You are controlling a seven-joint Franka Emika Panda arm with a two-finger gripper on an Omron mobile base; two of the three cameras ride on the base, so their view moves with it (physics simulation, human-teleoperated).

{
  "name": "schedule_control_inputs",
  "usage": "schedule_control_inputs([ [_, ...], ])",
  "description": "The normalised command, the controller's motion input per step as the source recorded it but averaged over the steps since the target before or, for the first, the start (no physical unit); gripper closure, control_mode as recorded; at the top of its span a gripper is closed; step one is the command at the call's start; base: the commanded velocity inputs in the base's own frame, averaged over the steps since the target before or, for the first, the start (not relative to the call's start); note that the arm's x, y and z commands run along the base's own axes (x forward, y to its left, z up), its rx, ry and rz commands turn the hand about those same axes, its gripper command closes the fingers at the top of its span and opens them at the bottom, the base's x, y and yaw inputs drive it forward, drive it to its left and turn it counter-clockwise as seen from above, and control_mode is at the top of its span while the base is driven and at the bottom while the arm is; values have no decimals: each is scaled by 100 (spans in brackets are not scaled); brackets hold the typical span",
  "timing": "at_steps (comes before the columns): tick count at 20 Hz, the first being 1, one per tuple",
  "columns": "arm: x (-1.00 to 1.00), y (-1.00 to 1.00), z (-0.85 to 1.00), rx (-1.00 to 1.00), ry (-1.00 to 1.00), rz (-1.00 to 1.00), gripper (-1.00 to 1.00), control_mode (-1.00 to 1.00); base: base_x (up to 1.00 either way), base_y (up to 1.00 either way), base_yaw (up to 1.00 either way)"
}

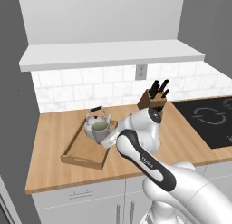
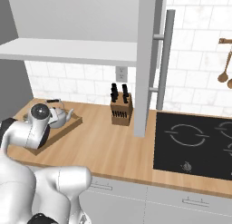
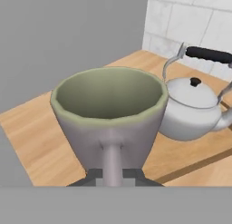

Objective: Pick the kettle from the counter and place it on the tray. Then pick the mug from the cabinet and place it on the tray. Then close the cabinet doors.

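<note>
The mug (image 3: 108, 116) sits close in the middle of the hand view, mouth open upward, its handle running down to the bottom edge where the claw (image 3: 112, 175) is pinched together on it. In the left base view the mug (image 1: 100, 127) hangs centre-left, over the tray (image 1: 76, 157) and just beside the kettle (image 1: 95, 118), which already stands on the tray's far end. Whether the mug's base touches the tray floor cannot be told.

The step in hand looks like setting the mug down. To do it well, I would keep it upright and lower it straight onto bare tray floor on the near side of the kettle, without nudging the kettle's belly or catching the raised rim. The claw should part only once the base is settled flat, then back away along the handle so the mug is not tipped.

Further out, the tray lies on the wooden countertop (image 1: 50, 128), with a knife block (image 1: 152, 98) right of centre. In the right base view a cabinet door (image 2: 146, 60) stands open at top centre, so the closing is not yet done.
</note>
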Motion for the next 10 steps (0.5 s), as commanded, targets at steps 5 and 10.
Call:
schedule_control_inputs([
  [5,7,8,-16,8,5,0,100,-100,0,0,0],
  [10,8,16,-30,1,0,0,100,-100,0,0,0],
])
